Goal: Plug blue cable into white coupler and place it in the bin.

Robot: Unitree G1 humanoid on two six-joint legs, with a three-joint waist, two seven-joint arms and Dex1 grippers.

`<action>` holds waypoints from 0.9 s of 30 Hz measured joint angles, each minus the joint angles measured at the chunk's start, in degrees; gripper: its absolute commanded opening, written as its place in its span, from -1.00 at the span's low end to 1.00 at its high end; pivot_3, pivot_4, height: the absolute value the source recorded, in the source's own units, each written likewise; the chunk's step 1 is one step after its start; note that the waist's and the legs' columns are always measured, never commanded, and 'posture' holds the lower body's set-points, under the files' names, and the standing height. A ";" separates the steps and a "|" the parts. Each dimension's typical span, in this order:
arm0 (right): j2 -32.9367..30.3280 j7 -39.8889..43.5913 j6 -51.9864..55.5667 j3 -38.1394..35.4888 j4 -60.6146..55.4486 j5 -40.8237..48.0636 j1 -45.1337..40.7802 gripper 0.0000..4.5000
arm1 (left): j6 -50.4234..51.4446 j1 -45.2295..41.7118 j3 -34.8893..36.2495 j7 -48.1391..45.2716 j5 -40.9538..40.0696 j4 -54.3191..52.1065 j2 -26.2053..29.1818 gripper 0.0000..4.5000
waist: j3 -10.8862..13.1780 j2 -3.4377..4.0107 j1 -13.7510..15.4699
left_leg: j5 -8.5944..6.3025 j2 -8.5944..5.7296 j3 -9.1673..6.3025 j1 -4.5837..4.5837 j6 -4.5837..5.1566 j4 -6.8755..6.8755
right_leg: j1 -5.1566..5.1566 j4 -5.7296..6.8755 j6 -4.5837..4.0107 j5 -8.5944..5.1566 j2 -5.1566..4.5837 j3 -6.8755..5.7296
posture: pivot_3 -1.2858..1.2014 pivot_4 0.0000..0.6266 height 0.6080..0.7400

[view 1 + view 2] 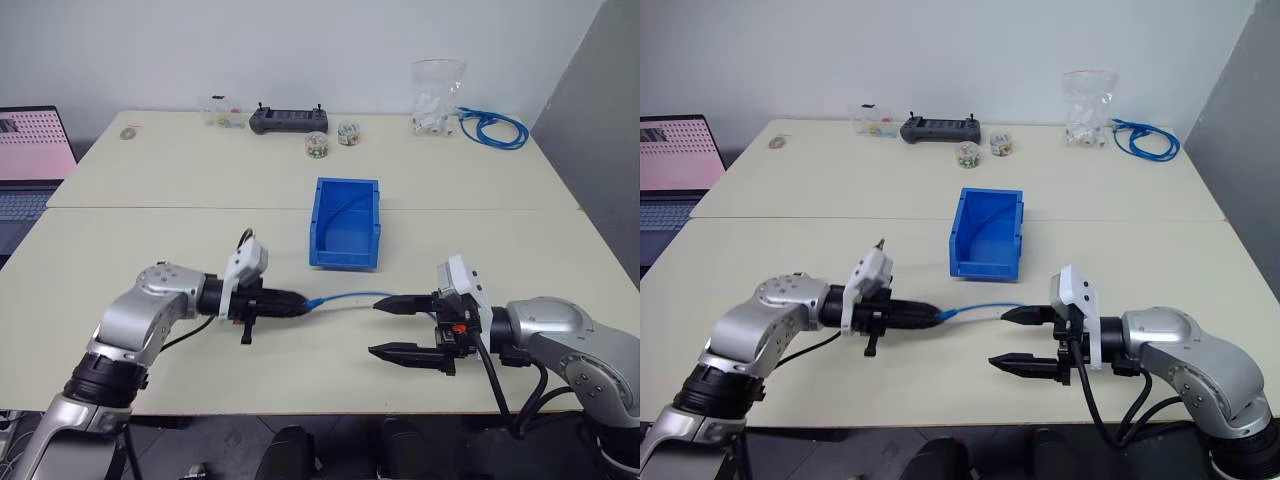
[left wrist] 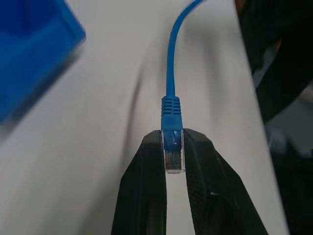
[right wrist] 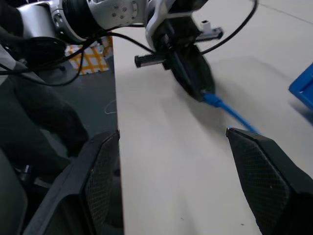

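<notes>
Head view: my left pincer (image 1: 300,303) pinches the blue cable (image 1: 350,298) at its plug, held over the bench (image 1: 150,180), in front of the bin (image 1: 345,222); my right pincer (image 1: 398,327) hangs spread, empty. Left wrist view: plug sits straight between my fingers (image 2: 146,186), tip toward my wrist; I'd regrip so it points out. Right wrist view: jaws wide, coupler not found yet; fetch that next.

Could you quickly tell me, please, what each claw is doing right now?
Left claw: shut on the pale plug of the thin blue cable.
Right claw: open, holding nothing.
</notes>
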 measured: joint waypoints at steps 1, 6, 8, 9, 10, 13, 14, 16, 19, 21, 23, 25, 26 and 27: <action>0.32 -1.21 0.62 -0.36 -0.29 1.08 0.51 0.64 | 3.33 -0.79 0.79 0.70 -2.27 -0.75 -0.39 -0.90 | 0.00 0.00 -0.03 | 0.00 0.00 0.00 -0.01 0.00 -0.01 | -0.01 0.00 0.00 0.00 0.00 0.00 | 0.03 -0.52 1.00; 4.83 -7.80 1.40 -1.73 -0.07 4.86 1.06 0.64 | 17.40 -3.82 4.71 5.23 -13.61 -5.44 -2.38 -0.90 | 0.04 -0.05 -0.23 | 0.00 0.01 -0.01 0.00 -0.01 -0.01 | -0.05 0.02 0.00 0.00 0.01 0.02 | 0.03 -0.52 1.00; 7.41 -10.32 1.25 -2.03 1.17 5.48 0.68 0.64 | 21.24 -4.60 6.30 7.33 -17.32 -6.90 -3.46 -0.90 | 0.04 -0.05 -0.18 | 0.01 0.00 0.00 0.00 -0.01 -0.01 | -0.04 0.02 0.00 0.00 0.01 0.03 | 0.03 -0.52 1.00; 8.41 -11.33 1.24 -2.05 1.77 5.97 0.38 0.64 | 22.70 -4.87 6.94 8.25 -18.69 -7.45 -3.92 -0.90 | 0.04 -0.05 -0.16 | 0.01 0.00 0.00 0.00 -0.01 -0.01 | -0.04 0.02 0.00 0.00 0.00 0.04 | 0.03 -0.52 1.00; 9.72 -12.58 1.22 -2.10 2.56 6.78 -0.30 0.64 | 24.17 -5.28 7.30 9.41 -20.07 -7.81 -4.25 -0.90 | 0.04 -0.05 -0.17 | 0.01 0.00 0.01 0.00 -0.02 -0.01 | -0.04 0.02 0.00 0.00 0.00 0.05 | 0.03 -0.52 1.00; 12.65 -15.63 1.24 -2.56 3.48 9.47 -2.55 0.64 | 26.81 -5.37 8.22 11.56 -22.27 -8.05 -4.35 -0.90 | 0.04 -0.04 -0.21 | 0.01 0.00 0.01 0.01 -0.02 -0.02 | -0.07 0.03 0.00 0.00 0.01 0.06 | 0.03 -0.52 1.00; 13.10 -16.19 1.25 -2.70 3.58 10.20 -3.00 0.64 | 27.36 -5.37 8.27 11.88 -22.77 -8.09 -4.34 -0.90 | 0.04 -0.04 -0.14 | 0.01 0.00 0.00 0.00 -0.02 -0.02 | -0.07 0.03 0.00 0.00 0.01 0.05 | 0.03 -0.52 1.00; 13.55 -17.32 1.28 -2.88 3.74 11.83 -3.80 0.64 | 27.91 -5.37 8.30 12.70 -23.23 -8.33 -4.34 -0.90 | 0.04 -0.04 -0.09 | 0.01 0.00 0.01 -0.01 -0.02 -0.02 | -0.07 0.02 0.00 0.00 0.00 0.06 | 0.03 -0.52 1.00; 14.11 -19.07 1.48 -3.39 4.45 15.15 -4.30 0.64 | 28.91 -5.36 8.48 14.03 -24.40 -8.77 -4.34 -0.90 | 0.04 -0.04 -0.07 | 0.01 -0.02 0.02 -0.03 -0.02 -0.02 | -0.08 0.00 0.00 0.00 -0.02 0.08 | 0.03 -0.52 1.00; 14.10 -19.81 1.76 -3.41 4.80 16.64 -4.77 0.64 | 29.03 -5.35 8.50 14.52 -24.93 -9.46 -4.35 -0.90 | 0.04 -0.04 -0.07 | 0.01 -0.02 0.02 -0.03 -0.02 -0.02 | -0.08 0.00 0.00 0.00 -0.02 0.08 | 0.03 -0.52 1.00; 14.12 -20.35 2.20 -3.24 5.08 18.10 -5.60 0.48 | 29.17 -5.34 8.67 15.33 -25.50 -9.67 -4.68 -0.90 | 0.04 -0.04 -0.07 | 0.01 -0.02 0.02 -0.03 -0.02 -0.02 | -0.08 0.01 -0.01 0.00 -0.02 0.09 | 0.03 -0.52 1.00; 14.20 -20.67 2.26 -2.72 5.82 18.20 -6.72 0.30 | 29.22 -5.34 8.77 16.03 -26.36 -9.80 -5.17 -0.90 | 0.04 -0.04 -0.07 | 0.01 -0.02 0.03 -0.03 -0.02 -0.02 | -0.09 0.01 -0.01 0.00 -0.02 0.08 | 0.03 -0.52 1.00; 14.20 -20.80 2.26 -2.50 6.04 18.20 -6.85 0.18 | 29.24 -5.34 8.78 16.31 -26.65 -9.91 -5.29 -0.90 | 0.04 -0.04 -0.07 | 0.01 -0.02 0.02 -0.03 -0.02 -0.02 | -0.09 0.01 0.00 0.00 -0.02 0.08 | 0.03 -0.52 1.00; 14.23 -20.89 2.32 -2.09 6.43 18.39 -6.89 0.09 | 29.27 -5.34 8.81 16.47 -27.11 -10.07 -5.35 -0.90 | 0.04 -0.04 -0.07 | 0.01 -0.02 0.02 -0.03 -0.02 -0.03 | -0.10 0.01 -0.01 0.00 -0.01 0.08 | 0.03 -0.52 1.00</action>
